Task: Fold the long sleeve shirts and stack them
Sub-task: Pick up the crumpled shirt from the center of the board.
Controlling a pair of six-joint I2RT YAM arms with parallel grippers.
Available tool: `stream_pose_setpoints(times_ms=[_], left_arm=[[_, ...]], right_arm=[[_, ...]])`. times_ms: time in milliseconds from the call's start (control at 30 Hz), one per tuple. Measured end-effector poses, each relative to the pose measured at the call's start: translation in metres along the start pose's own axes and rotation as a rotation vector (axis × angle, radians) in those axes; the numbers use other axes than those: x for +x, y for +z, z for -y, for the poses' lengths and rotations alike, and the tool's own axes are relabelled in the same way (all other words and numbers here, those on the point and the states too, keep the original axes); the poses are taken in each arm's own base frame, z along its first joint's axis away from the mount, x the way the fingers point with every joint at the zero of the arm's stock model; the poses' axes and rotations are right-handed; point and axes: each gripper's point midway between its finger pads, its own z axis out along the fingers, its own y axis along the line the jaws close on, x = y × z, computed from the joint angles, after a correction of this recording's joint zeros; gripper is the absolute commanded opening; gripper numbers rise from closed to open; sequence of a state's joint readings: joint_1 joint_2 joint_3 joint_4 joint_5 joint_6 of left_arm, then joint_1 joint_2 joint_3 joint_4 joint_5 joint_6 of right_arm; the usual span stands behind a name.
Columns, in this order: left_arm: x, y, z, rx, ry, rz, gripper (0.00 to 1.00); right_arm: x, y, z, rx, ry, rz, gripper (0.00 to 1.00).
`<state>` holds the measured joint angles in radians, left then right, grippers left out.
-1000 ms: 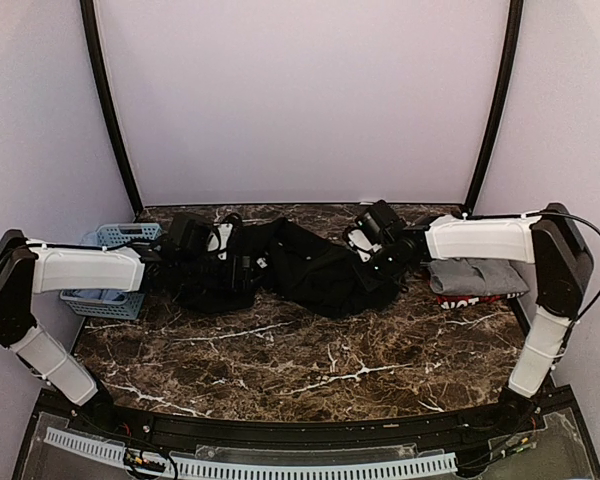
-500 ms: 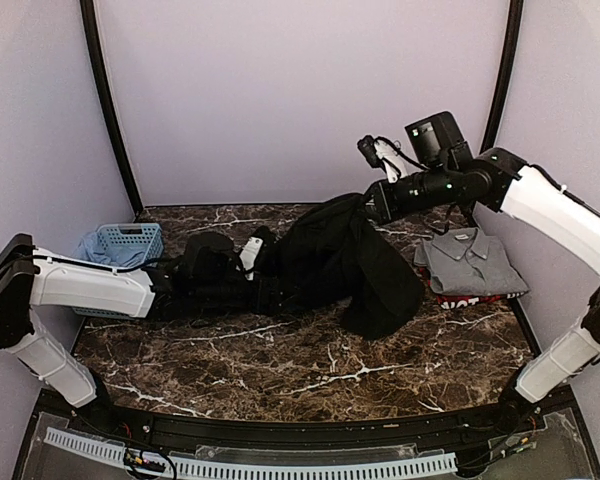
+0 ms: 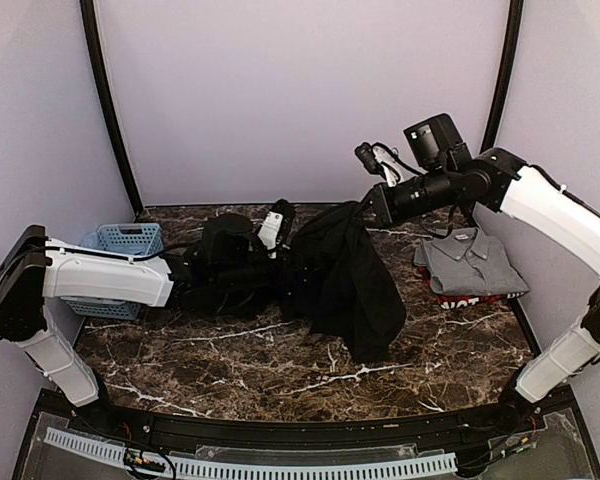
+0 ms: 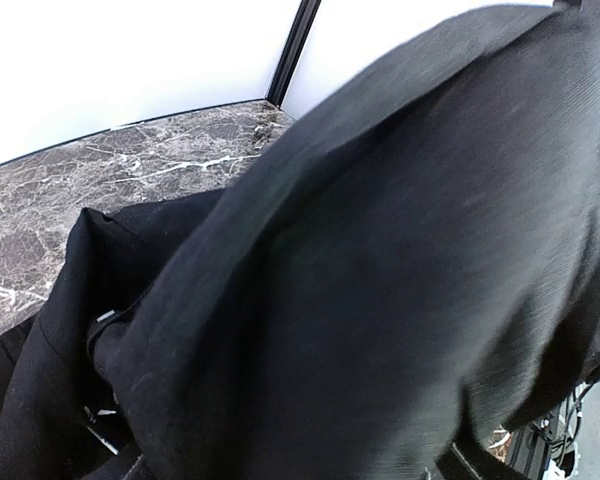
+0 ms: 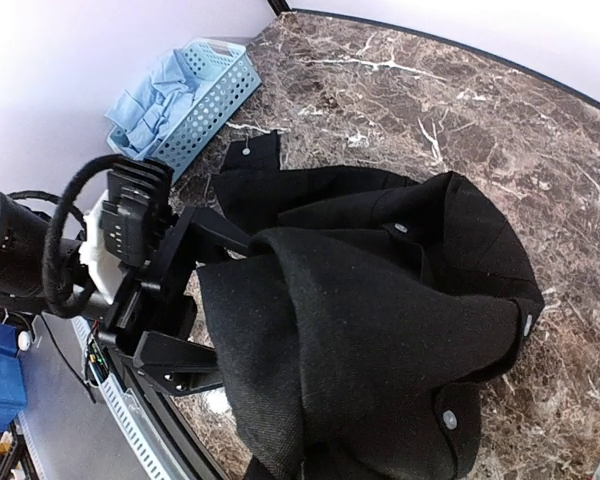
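Right gripper point(image 3: 366, 208) clamps shut on large plain black cloth shirt point(image 3: 352, 285), holding it above dark marble table point(image 3: 280, 365), cloth hanging down. Left gripper point(image 5: 202, 298) jaws spread wide, shirt edge between them.

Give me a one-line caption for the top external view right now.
Right gripper holds the black shirt up by one edge over the marble table, folded grey shirt lying beside it.
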<state>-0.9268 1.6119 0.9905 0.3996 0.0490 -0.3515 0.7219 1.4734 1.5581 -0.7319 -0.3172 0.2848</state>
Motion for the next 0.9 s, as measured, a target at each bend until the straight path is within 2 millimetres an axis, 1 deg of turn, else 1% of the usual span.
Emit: stream_pose_setpoints(times_ms=[100,167,300,400,500,600,700,800,900], left_arm=[[0.000,0.000,0.001,-0.027,0.007,0.009,0.77],[0.002,0.000,-0.002,-0.069,0.012,0.015,0.77],[0.012,-0.005,-0.006,-0.157,0.028,-0.001,0.75],[0.022,-0.010,-0.001,-0.192,0.050,-0.021,0.73],[0.029,-0.016,0.009,-0.200,0.066,-0.029,0.68],[0.032,-0.020,0.019,-0.189,0.069,-0.027,0.60],[0.033,-0.020,0.022,-0.183,0.073,-0.026,0.53],[0.033,-0.016,0.022,-0.187,0.084,-0.026,0.46],[0.031,-0.005,0.022,-0.199,0.105,-0.028,0.42]], right_arm=[[0.008,0.005,0.007,0.021,0.026,-0.020,0.00],[0.011,0.007,0.011,0.037,0.041,-0.022,0.00],[0.013,0.012,0.018,0.064,0.066,-0.017,0.00],[0.015,0.015,0.022,0.075,0.079,-0.016,0.00],[0.013,0.018,0.024,0.079,0.084,-0.009,0.00],[0.013,0.020,0.024,0.078,0.088,-0.008,0.00],[0.013,0.021,0.025,0.077,0.094,-0.006,0.00],[0.014,0.022,0.025,0.075,0.099,-0.006,0.00],[0.016,0.024,0.025,0.073,0.103,-0.009,0.00]])
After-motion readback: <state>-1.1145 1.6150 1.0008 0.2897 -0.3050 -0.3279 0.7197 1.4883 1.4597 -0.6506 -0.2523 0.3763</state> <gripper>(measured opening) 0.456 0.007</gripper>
